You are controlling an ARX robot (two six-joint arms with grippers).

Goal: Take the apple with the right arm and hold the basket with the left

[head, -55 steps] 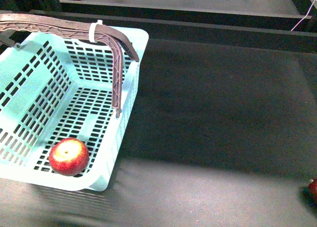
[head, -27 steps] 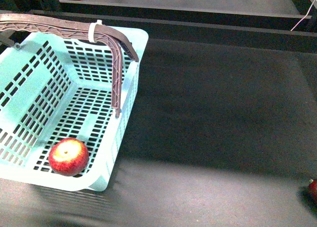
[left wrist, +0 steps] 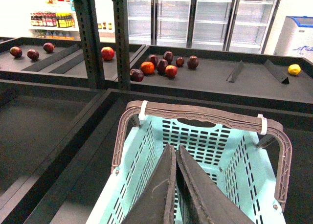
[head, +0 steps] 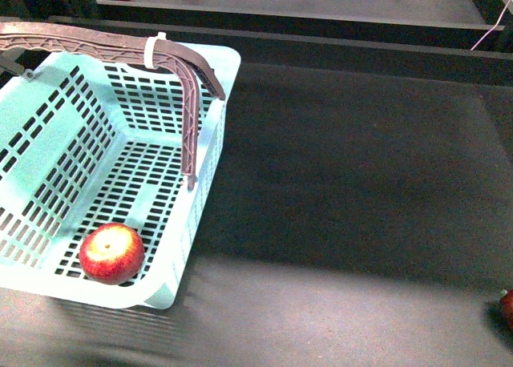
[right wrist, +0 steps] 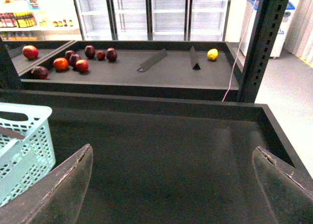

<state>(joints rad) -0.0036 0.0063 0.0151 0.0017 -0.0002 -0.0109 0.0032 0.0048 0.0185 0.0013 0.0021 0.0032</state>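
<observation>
One apple [head: 111, 253] lies inside the basket [head: 48, 155], on the slotted floor in the corner nearest the robot, touching or just beside the near wall. Judged from this, the placing step appears complete.

Left gripper [left wrist: 176, 185]: fingers pressed together, nothing between them, hovering above the open basket inside the span of the brown handles [left wrist: 200, 114]. It is not clamped on a handle or rim, so the basket is not held at present.

Right gripper [right wrist: 171, 185]: fingers spread wide apart, empty, above the bare dark shelf [right wrist: 161, 150], well apart from the basket.

A second, darker fruit [head: 506, 307] sits at the far right edge of the front view; its type cannot be confirmed.

Remaining work, as a judgement: little or none.
</observation>
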